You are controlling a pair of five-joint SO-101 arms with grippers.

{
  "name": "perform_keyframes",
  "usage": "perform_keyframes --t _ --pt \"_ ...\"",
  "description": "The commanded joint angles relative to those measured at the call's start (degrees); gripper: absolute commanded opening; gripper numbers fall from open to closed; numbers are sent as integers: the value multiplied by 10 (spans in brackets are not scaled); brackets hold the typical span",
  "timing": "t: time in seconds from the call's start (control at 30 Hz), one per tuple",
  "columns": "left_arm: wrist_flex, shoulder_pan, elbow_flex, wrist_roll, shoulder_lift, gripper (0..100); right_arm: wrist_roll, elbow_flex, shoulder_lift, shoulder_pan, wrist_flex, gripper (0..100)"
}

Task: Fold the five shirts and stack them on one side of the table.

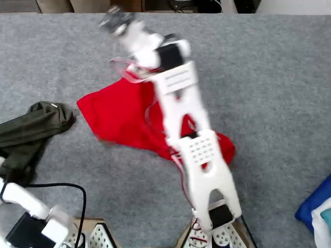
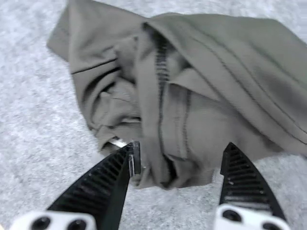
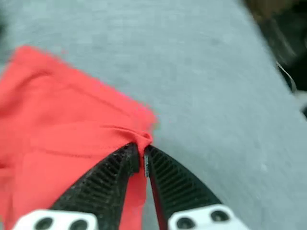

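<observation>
Grey tabletop (image 1: 269, 93) underneath. Held a rumpled red shirt (image 1: 114, 116) near the middle, its edge pinched tight between the closed fingers of the right gripper (image 3: 142, 148). An olive shirt (image 2: 206, 86) crumpled at the left edge, one bunched fold between the wide-open fingers of the left gripper (image 2: 182, 146).

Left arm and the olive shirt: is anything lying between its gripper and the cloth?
Nothing visible does. In the left wrist view the left gripper is open, and the olive shirt shows its crumpled edge directly between the fingers, with bare grey table beside it. The red shirt lies beside the olive one, not over it.
</observation>
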Motion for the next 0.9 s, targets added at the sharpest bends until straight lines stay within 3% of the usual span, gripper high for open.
perform_keyframes --t 0.0,0.23,0.43,0.63,0.87 --pt "-5 49 -9 -2 -22 278 -15 -26 -73 82 11 4" --pt "-5 197 -8 0 -22 278 -12 -26 -88 218 18 4" --pt "-19 372 -11 47 -22 278 -15 -4 -49 277 18 4" --pt "-155 512 -22 172 -15 281 -15 -4 37 305 18 4" --pt "-359 609 -56 310 62 282 -23 -5 128 305 -18 4"
